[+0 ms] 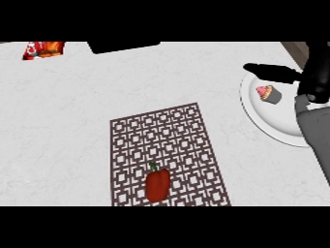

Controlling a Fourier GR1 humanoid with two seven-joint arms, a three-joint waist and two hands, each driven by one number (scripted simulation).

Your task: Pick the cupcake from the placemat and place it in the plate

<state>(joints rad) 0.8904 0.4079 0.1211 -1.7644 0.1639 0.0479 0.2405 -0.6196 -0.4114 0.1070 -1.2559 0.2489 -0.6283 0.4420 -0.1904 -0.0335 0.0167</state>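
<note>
The cupcake (267, 93), pink-topped in a dark wrapper, lies tilted on the white plate (271, 121) at the right of the counter. My right hand (317, 72) hovers over the plate's far right side, its fingers straight and spread, one pointing left just beyond the cupcake without touching it. The brown patterned placemat (169, 155) lies in the middle of the counter. My left hand shows nowhere.
A red bell pepper (158, 184) rests on the placemat's near part. A red-orange snack bag (44, 49) sits at the far left edge, with a dark object (123, 46) at the far edge. The counter's right edge runs beside the plate.
</note>
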